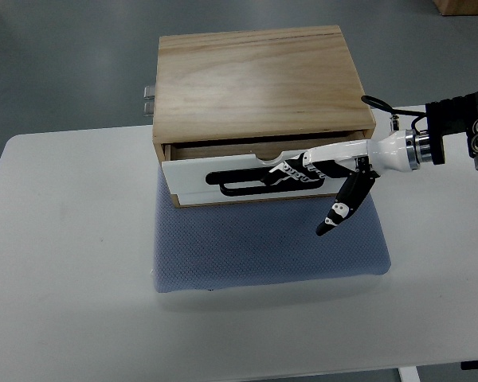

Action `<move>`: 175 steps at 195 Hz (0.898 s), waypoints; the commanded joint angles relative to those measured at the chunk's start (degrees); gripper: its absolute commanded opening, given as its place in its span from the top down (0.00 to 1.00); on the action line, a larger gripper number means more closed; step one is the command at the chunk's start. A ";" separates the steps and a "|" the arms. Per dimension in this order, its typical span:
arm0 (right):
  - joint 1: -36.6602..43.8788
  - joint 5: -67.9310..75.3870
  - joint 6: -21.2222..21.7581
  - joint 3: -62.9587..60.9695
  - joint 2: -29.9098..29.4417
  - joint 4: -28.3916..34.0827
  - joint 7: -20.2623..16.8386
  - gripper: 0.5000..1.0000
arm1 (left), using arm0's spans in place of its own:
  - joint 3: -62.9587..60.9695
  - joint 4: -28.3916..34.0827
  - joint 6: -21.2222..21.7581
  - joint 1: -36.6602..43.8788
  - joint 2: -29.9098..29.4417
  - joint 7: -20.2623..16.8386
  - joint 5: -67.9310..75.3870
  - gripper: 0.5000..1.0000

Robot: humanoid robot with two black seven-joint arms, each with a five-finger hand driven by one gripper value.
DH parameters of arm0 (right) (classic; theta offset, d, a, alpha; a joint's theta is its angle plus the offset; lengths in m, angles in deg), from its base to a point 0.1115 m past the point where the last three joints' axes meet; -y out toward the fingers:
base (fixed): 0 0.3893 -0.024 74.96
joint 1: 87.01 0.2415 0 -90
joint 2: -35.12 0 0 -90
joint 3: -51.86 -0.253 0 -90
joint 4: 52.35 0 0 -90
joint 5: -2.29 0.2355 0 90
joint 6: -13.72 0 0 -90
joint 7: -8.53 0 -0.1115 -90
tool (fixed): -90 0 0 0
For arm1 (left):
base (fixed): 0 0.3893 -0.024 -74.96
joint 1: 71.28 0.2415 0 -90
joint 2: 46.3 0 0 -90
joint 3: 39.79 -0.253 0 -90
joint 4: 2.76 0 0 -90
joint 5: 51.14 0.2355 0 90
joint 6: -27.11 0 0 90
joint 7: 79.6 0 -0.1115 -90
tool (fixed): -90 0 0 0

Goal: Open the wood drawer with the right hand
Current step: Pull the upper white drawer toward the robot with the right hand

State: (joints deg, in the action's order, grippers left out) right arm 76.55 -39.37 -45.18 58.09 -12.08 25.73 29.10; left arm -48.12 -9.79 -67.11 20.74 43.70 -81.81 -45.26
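White table (pixel 64 239): right hand's (pixel 319 171) fingers (pixel 247 183) hooked on the wood drawer (pixel 223 179).

White robot hand (pixel 319 171), black-tipped fingers; silver wrist ring, black forearm, black cable.

One top view (steep) above the table (pixel 64 239).

Wood drawer (pixel 259 179): partly open.
Pale wood box with one drawer; the white-faced front with its black slot handle stands slightly proud of the box, a dark gap showing above it. The fingers (pixel 291 173) lie across the front's right half, at the slot's right end.
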 commanded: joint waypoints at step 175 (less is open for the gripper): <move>-0.61 0.00 2.21 0.44 8.17 12.01 0.00 0.11 | -0.02 0.00 0.00 0.00 0.00 0.01 0.00 0.00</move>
State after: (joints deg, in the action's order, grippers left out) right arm 75.95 -39.37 -42.96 58.54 -4.49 37.50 29.06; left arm -48.11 -9.79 -67.11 20.74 43.70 -81.79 -45.26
